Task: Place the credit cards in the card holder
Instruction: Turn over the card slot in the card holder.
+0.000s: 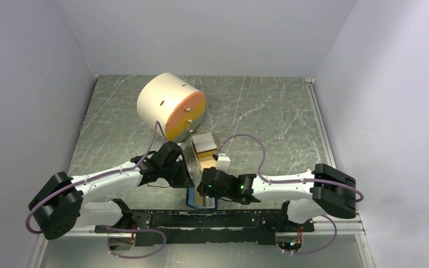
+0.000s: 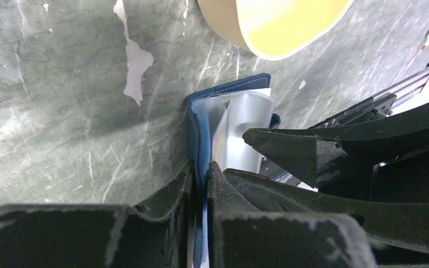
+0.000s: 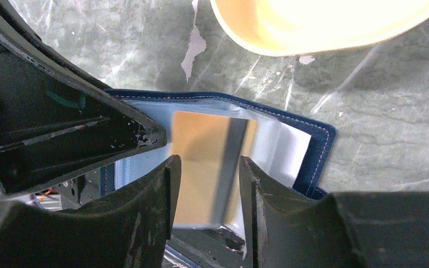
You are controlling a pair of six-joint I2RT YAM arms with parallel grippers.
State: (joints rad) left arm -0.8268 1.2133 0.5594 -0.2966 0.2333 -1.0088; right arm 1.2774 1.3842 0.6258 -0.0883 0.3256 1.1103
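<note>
The dark blue card holder point(image 1: 202, 202) lies open near the table's front, between both grippers. My left gripper point(image 2: 201, 174) is shut on its blue cover point(image 2: 198, 125), pinching the edge. My right gripper point(image 3: 208, 167) hangs over the holder's pale inside, jaws apart. Between and beyond its fingers lies one credit card point(image 3: 204, 142), shiny tan with a dark stripe, blurred, against the clear sleeve inside the blue cover point(image 3: 319, 139). The card touches neither finger. More credit cards point(image 1: 204, 143) are stacked in the tan dish. From above, the left gripper point(image 1: 185, 183) and right gripper point(image 1: 203, 190) meet at the holder.
The tan oval dish point(image 1: 198, 162) sits just behind the holder, its rim close in both wrist views point(image 3: 313, 33). A big cream cylinder with an orange face point(image 1: 170, 106) lies farther back. A black rail point(image 1: 212, 219) runs along the near edge. Grey walls enclose the table.
</note>
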